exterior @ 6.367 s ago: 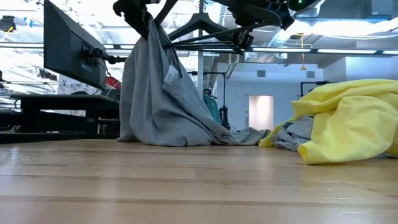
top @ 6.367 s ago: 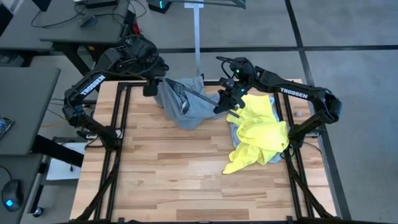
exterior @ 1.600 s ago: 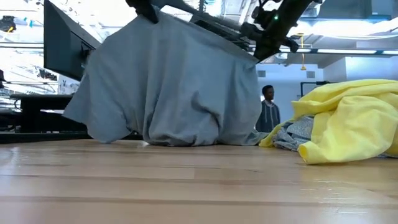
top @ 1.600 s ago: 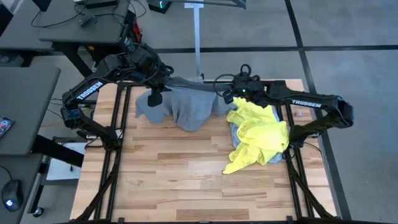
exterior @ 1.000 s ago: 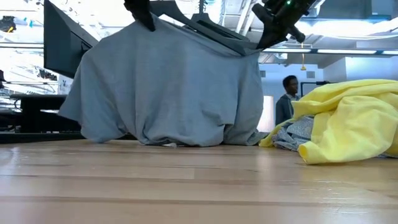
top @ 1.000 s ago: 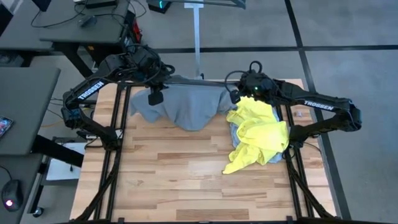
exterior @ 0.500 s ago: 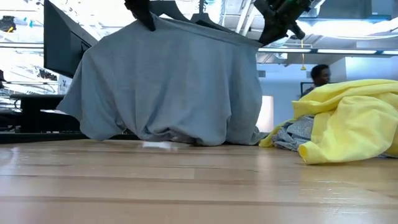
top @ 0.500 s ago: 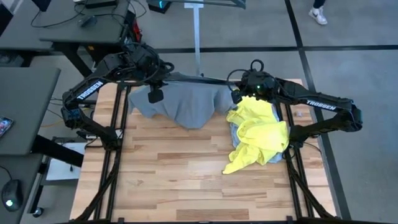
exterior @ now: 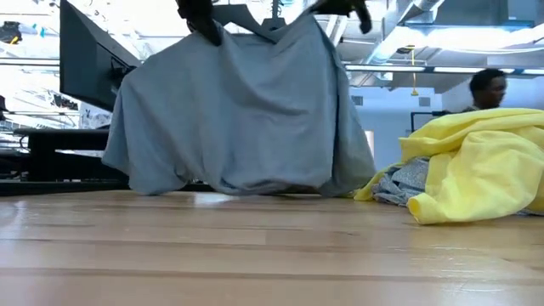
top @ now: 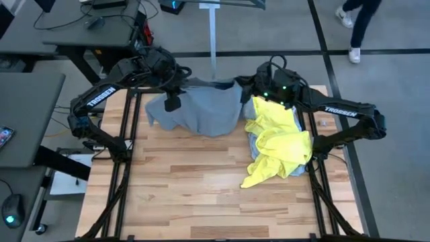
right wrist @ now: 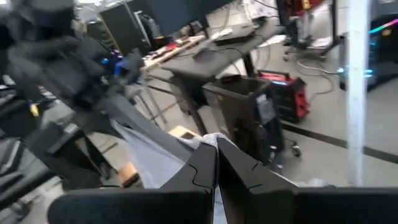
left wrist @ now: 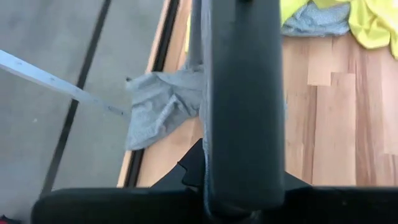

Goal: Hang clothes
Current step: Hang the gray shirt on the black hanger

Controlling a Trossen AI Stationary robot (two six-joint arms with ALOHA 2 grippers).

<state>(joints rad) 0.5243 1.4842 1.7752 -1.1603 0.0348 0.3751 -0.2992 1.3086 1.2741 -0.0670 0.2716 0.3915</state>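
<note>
The grey T-shirt [top: 201, 111] [exterior: 238, 110] hangs spread out between my two grippers over the table's far part. My left gripper [top: 175, 86] [exterior: 201, 21] is shut on its upper left corner and my right gripper [top: 247, 87] [right wrist: 216, 158] on its upper right corner. Part of a black hanger [exterior: 248, 12] shows at the shirt's top between them. The yellow T-shirt [top: 279, 138] [exterior: 476, 161] lies bunched at the table's right, on top of a pale blue-grey garment [exterior: 399, 187]. My left gripper holds the grey T-shirt at its upper left corner [exterior: 211, 36], coming slanting down from above. My own finger [left wrist: 242, 106] hides the place of contact in the wrist view. The shirt hangs below, its lower edge [exterior: 246, 189] at the table top. My right gripper pinches a fold of the grey T-shirt's upper right corner [right wrist: 207, 142] between its two fingers. The fingers lie about level and come from the table's right side. The cloth hangs from them, spread toward the left gripper.
Black frame rails [top: 131, 134] run along the table's left and right sides. A metal pole [top: 213, 40] stands behind the far edge. The near half of the wooden table [top: 201, 195] is bare. A person [top: 356, 27] walks on the floor at the far right.
My right gripper has risen, gone toward the far edge, and tipped up from slanting down to about level. It has lifted the grey T-shirt's right corner. The shirt's top edge has gone from a slope down to the right to level, and the shirt is now spread wider.
</note>
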